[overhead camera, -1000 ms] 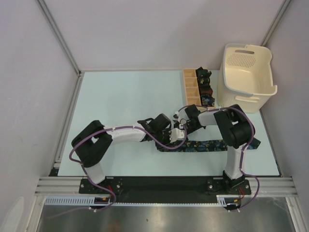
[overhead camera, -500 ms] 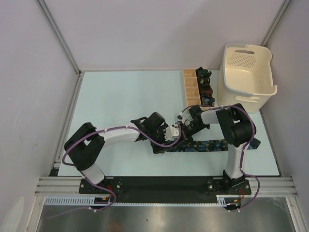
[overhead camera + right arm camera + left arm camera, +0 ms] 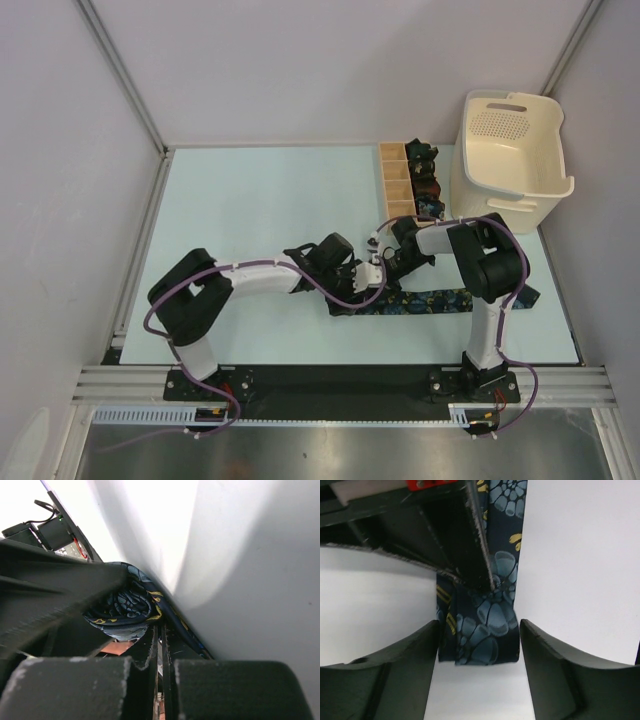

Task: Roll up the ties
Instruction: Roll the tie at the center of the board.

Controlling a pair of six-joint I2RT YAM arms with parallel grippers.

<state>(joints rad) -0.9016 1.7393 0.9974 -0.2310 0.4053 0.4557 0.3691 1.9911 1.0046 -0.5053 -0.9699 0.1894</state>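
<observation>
- Tie (image 3: 430,301) lies on the table (image 3: 260,200) at 5 o'clock, stretched from 9 to 3 o'clock.
- Box (image 3: 396,183) stands at 1 o'clock, with coiled ties (image 3: 425,180) in its 3 o'clock compartments.
- Basket (image 3: 510,160) stands just beside the box, at its 3 o'clock side.
- Left gripper (image 3: 479,635) and right gripper (image 3: 386,262) meet at the tie's 9 o'clock end.

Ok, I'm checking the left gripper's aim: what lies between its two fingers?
The floral tie: its folded end fills the gap in the left gripper, as the left wrist view shows.
</observation>
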